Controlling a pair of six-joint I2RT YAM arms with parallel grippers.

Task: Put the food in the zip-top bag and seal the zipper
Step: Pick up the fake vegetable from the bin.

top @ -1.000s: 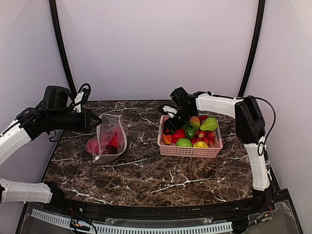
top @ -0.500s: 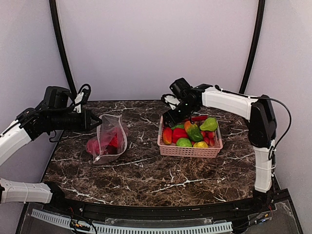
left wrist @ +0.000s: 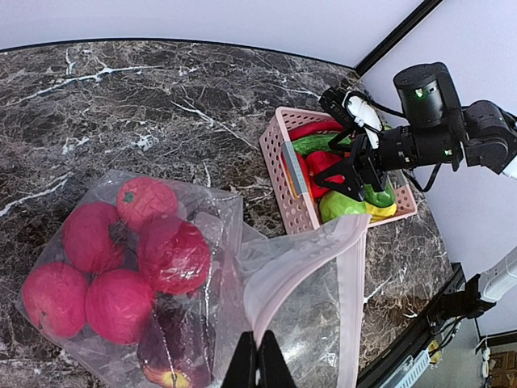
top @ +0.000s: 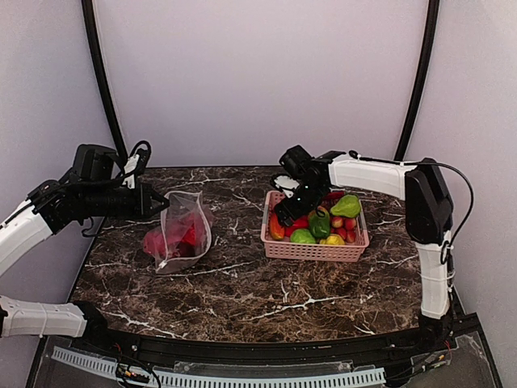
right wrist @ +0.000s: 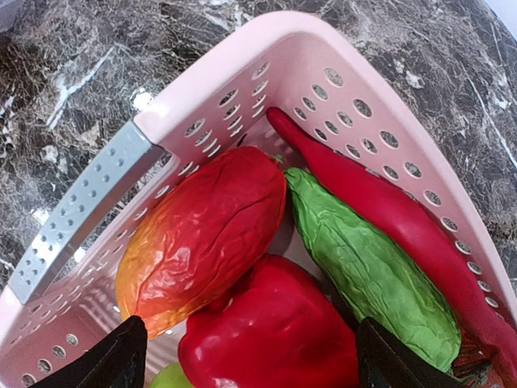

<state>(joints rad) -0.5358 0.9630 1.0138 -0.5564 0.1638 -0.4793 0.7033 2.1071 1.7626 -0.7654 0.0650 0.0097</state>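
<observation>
The clear zip-top bag [top: 182, 233] lies on the table's left side and holds several red toy fruits [left wrist: 121, 259]. My left gripper [left wrist: 258, 364] is shut on the bag's pale pink zipper [left wrist: 351, 299] edge and holds the mouth lifted open toward the basket; it shows in the top view [top: 158, 202] too. My right gripper [right wrist: 258, 360] is open and low over the pink basket's left end, its fingers either side of a red bell pepper [right wrist: 275, 331]. A red-orange mango [right wrist: 198, 234], a green vegetable [right wrist: 363, 267] and a long red chilli [right wrist: 388, 210] lie beside the pepper.
The pink lattice basket [top: 317, 252] stands right of centre with more green, yellow and red toy food. Its wall [right wrist: 242, 56] and grey handle [right wrist: 81, 210] are close to my right fingers. Dark marble table, black frame posts behind.
My right gripper lifted toward the basket's far-left corner, then came back down over the red pepper. The food in the basket shifted. My left gripper and the bag have not moved.
</observation>
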